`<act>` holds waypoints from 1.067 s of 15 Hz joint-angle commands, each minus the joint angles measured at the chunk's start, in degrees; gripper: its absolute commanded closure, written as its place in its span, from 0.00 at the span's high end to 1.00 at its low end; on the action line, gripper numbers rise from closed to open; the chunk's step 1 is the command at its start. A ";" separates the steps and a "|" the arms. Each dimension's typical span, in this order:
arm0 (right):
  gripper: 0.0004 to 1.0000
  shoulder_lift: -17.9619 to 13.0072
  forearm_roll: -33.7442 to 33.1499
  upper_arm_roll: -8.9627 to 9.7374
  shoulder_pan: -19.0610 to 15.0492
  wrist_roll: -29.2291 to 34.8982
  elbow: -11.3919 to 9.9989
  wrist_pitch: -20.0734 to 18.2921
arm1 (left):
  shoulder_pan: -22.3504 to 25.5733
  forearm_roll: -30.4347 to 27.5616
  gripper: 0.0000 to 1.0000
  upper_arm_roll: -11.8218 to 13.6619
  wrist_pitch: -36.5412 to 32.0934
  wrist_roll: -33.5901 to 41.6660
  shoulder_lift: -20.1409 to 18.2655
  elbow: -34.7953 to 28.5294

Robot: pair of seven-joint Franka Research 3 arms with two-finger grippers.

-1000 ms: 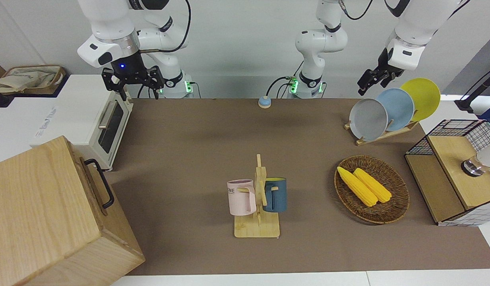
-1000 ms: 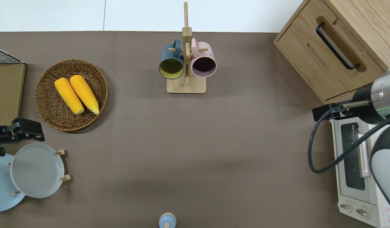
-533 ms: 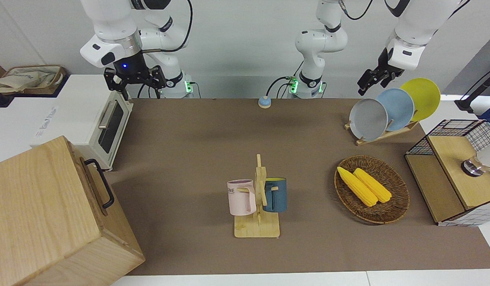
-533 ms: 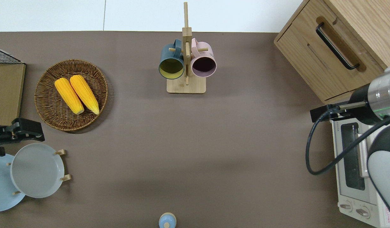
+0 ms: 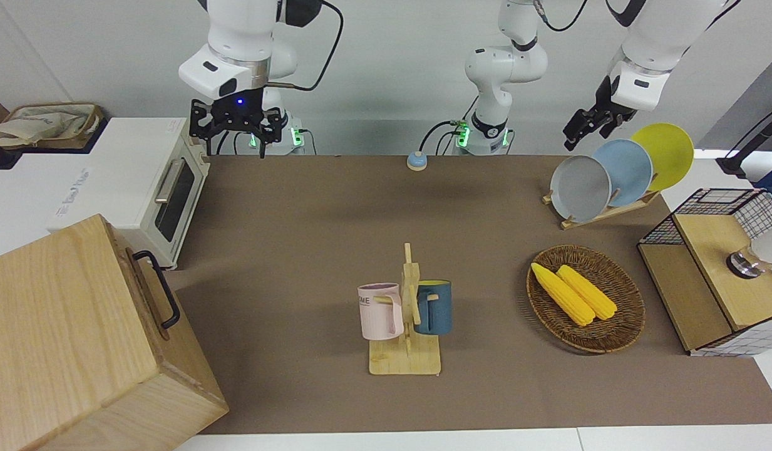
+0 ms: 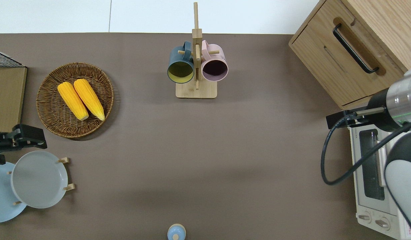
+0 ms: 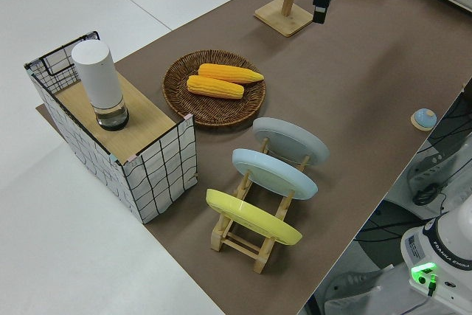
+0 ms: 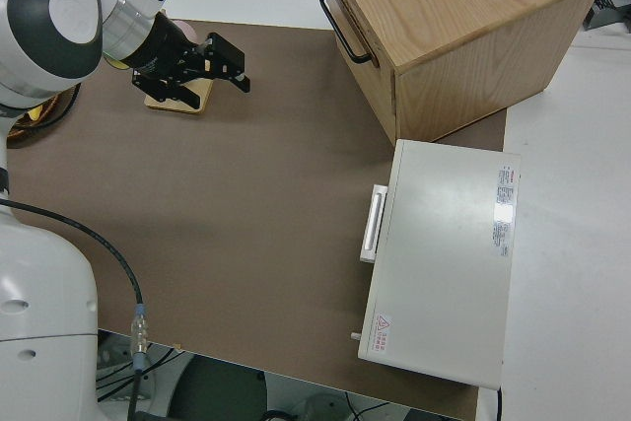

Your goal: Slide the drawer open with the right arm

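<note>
The drawer [image 5: 173, 326] is the front of the big light-wood box [image 5: 60, 338] at the right arm's end of the table, with a black bar handle [image 5: 157, 297]. It sits flush and shut; it also shows in the overhead view [image 6: 335, 66] and the right side view [image 8: 370, 66]. My right gripper [image 5: 232, 139] is open and empty in the air. In the overhead view it [image 6: 338, 119] is over the toaster oven's corner next to the box, apart from the handle [image 6: 353, 48]. It also shows in the right side view [image 8: 235, 64]. The left arm [image 5: 636, 75] is parked.
A white toaster oven [image 5: 166, 194] stands beside the box, nearer to the robots. A mug rack [image 5: 404, 313] with two mugs is mid-table. A basket of corn [image 5: 586, 297], a plate rack [image 5: 611, 175] and a mesh cabinet [image 5: 717, 269] are at the left arm's end.
The right arm has swung and its gripper has shifted slightly off the toaster oven toward the table's middle. The drawer and the left arm have not moved.
</note>
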 commanded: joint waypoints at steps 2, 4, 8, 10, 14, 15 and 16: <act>0.98 4.50 -16.09 4.40 2.41 4.64 -0.16 -0.55 | -0.24 -0.21 0.99 0.29 -0.12 0.55 -0.48 0.02; 0.98 5.65 -21.05 5.28 3.65 5.62 -0.96 -0.47 | -0.24 -0.21 0.99 0.29 -0.12 0.64 -0.48 0.02; 0.98 8.81 -35.09 5.29 6.46 6.67 -3.85 0.50 | -0.24 -0.21 0.99 0.29 -0.12 0.55 -0.48 0.02; 0.98 10.30 -40.47 5.29 6.91 9.21 -5.18 1.11 | -0.24 -0.21 0.99 0.29 -0.12 0.55 -0.48 0.02; 0.98 15.22 -50.84 5.29 8.92 15.08 -7.02 1.11 | -0.24 -0.21 0.99 0.29 -0.12 0.55 -0.48 0.02; 0.97 16.45 -52.77 5.29 9.19 16.94 -7.20 1.11 | -0.24 -0.21 0.99 0.29 -0.12 0.55 -0.48 0.02; 0.97 17.68 -54.80 5.20 9.28 17.74 -7.20 1.11 | -0.24 -0.21 0.99 0.29 -0.12 0.55 -0.48 0.02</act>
